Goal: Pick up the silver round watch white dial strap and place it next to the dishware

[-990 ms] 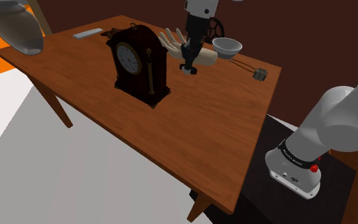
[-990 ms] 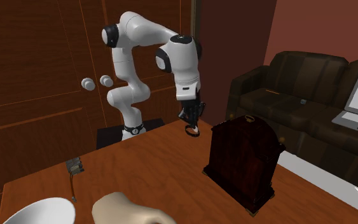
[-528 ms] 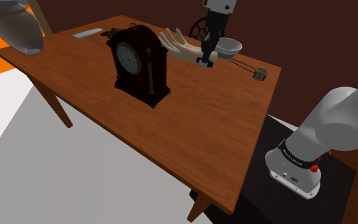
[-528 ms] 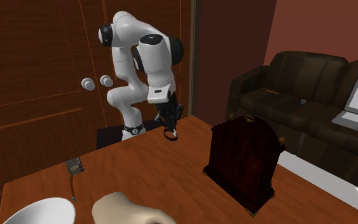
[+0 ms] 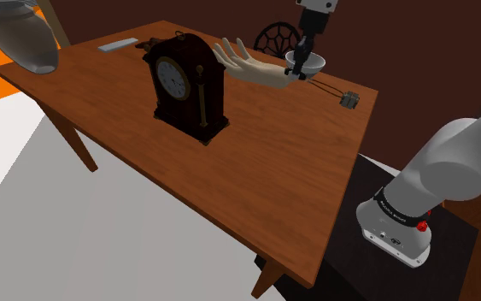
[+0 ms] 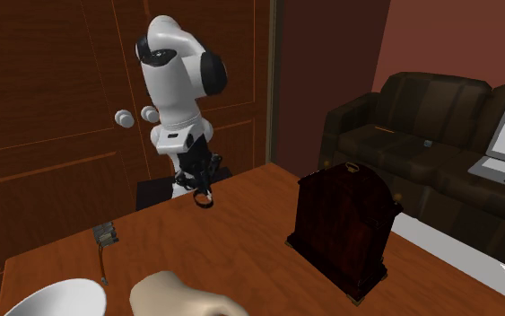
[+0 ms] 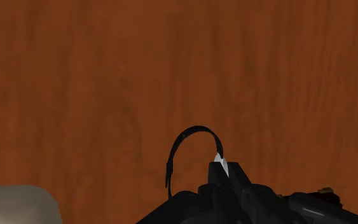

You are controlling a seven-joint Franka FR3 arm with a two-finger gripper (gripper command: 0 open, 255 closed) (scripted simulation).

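The watch [image 7: 185, 144] appears as a thin dark strap loop with a small white part, clasped in my black gripper [image 7: 222, 183], which is shut on it. In the shoulder view the gripper [image 5: 301, 70] hangs with the watch right in front of the white bowl [image 5: 307, 61] at the table's far side. From the second exterior view the watch [image 6: 204, 200] dangles under the gripper [image 6: 202, 190] above the table's far edge, well away from the bowl [image 6: 48, 301] in the near corner.
A dark wooden mantel clock [image 5: 184, 86] stands mid-table. A pale hand model [image 5: 249, 65] lies beside the bowl. A small grey object on a thin stick [image 5: 348, 99] sits past the bowl toward the shoulder view's right. A grey remote [image 5: 116, 44] lies far left.
The gripper has carried the watch toward the shoulder view's right, from in front of the hand model to just in front of the bowl. It stayed shut on the watch.
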